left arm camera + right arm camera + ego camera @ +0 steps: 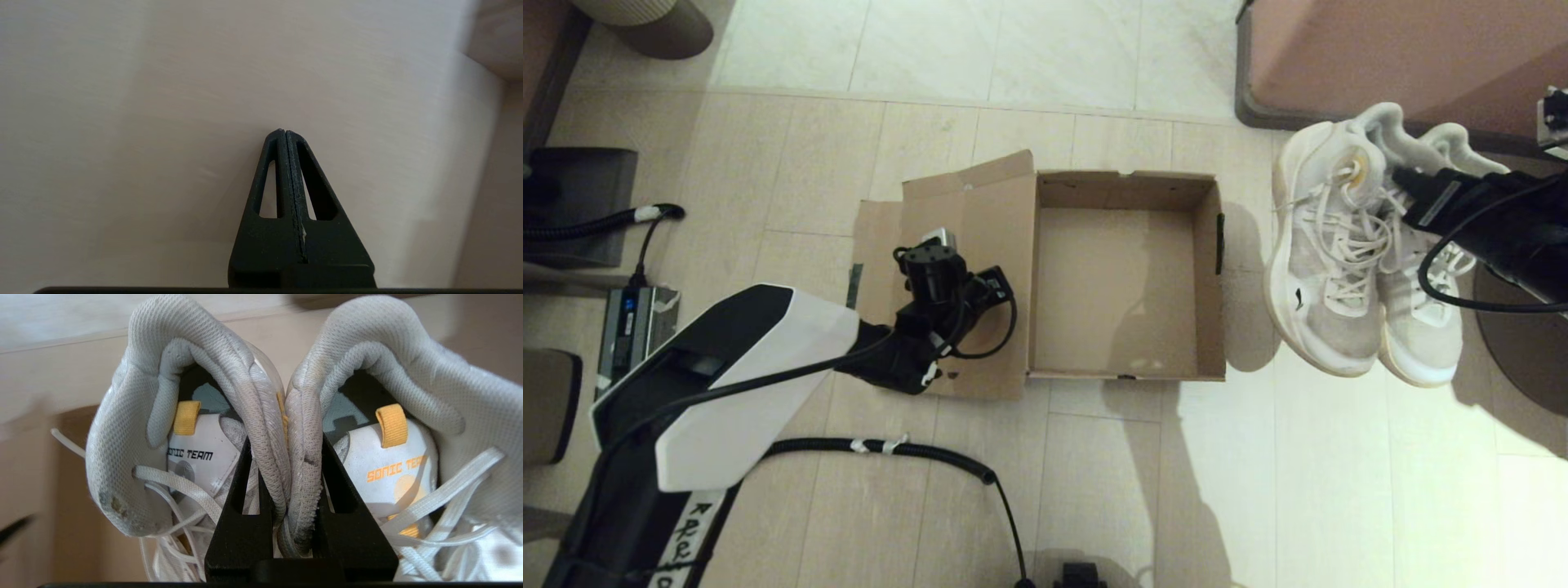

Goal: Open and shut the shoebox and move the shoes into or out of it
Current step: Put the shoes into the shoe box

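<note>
The brown cardboard shoebox [1123, 278] stands open and empty on the floor. Its lid [980, 237] lies folded out flat on the box's left side. My left gripper [935, 249] is over that lid, shut [284, 131] with nothing between its fingers, the tips at or just above the cardboard. To the right of the box hang the two white sneakers [1327, 253], toes toward me, clear of the box. My right gripper [1398, 175] is shut on both inner padded collars [286, 465], which are pinched together between its fingers [241, 486].
A brown piece of furniture [1405, 57] stands at the back right and a dark round base [1519, 343] lies to the right of the shoes. On the left are a black mat [572, 204], a power unit [633, 318] and a corrugated cable [890, 447] along the floor.
</note>
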`<state>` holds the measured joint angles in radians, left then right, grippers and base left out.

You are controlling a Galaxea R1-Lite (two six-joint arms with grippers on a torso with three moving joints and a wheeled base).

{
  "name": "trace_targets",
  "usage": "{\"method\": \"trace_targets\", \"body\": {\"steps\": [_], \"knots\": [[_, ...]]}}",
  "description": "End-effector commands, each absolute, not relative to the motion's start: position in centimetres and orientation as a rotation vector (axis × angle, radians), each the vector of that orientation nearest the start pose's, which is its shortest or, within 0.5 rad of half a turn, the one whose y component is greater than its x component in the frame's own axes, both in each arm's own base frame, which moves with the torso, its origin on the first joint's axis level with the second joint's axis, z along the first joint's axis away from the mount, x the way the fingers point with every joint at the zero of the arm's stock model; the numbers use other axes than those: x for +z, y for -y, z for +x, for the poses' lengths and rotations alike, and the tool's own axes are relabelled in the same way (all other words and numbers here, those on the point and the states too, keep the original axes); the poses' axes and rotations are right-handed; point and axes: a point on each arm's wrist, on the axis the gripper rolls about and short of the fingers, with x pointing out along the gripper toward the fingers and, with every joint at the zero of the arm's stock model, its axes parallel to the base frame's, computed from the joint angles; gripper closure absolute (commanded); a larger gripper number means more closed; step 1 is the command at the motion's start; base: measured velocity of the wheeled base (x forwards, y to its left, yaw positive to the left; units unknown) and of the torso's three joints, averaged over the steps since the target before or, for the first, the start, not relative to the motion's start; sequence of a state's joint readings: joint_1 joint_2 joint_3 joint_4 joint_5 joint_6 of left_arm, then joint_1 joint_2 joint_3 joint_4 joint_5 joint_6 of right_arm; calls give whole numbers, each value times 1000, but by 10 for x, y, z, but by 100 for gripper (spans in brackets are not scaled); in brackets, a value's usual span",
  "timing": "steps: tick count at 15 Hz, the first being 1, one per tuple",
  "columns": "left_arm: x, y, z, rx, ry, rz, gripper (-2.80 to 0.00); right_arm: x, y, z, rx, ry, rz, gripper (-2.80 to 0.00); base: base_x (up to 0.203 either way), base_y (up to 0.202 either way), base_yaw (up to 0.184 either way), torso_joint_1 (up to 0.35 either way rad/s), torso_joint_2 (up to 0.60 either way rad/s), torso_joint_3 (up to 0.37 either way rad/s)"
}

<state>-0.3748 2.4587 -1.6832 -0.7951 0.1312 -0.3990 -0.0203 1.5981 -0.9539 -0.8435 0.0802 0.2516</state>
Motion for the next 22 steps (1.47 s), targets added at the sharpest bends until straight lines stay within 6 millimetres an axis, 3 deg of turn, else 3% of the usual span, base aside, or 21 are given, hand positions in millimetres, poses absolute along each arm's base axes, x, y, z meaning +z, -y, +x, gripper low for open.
{"method": "trace_targets", "body": {"steps": [1,4,8,11,14,17,20,22], "knots": [[128,194,473,-250,-20,-408,0,289,-17,282,161,221,255,0,0,0,0,0,0,0],[146,183,464,-192,2,-412,0,280,-51,288,222,163,273,0,0,0,0,0,0,0],[197,147,431,-150,53,-422,0,253,-85,313,246,96,280,0,0,0,0,0,0,0],[245,108,392,-103,116,-430,0,243,-120,333,233,103,291,0,0,0,0,0,0,0],[282,78,334,-72,159,-435,0,235,-152,358,121,129,311,0,0,0,0,0,0,0],[283,64,290,-56,138,-429,0,230,-180,361,85,132,328,0,0,0,0,0,0,0],[278,58,273,-45,120,-425,0,230,-202,366,87,147,343,0,0,0,0,0,0,0],[284,55,255,-49,145,-427,0,221,-215,375,88,140,339,0,0,0,0,0,0,0]]}}
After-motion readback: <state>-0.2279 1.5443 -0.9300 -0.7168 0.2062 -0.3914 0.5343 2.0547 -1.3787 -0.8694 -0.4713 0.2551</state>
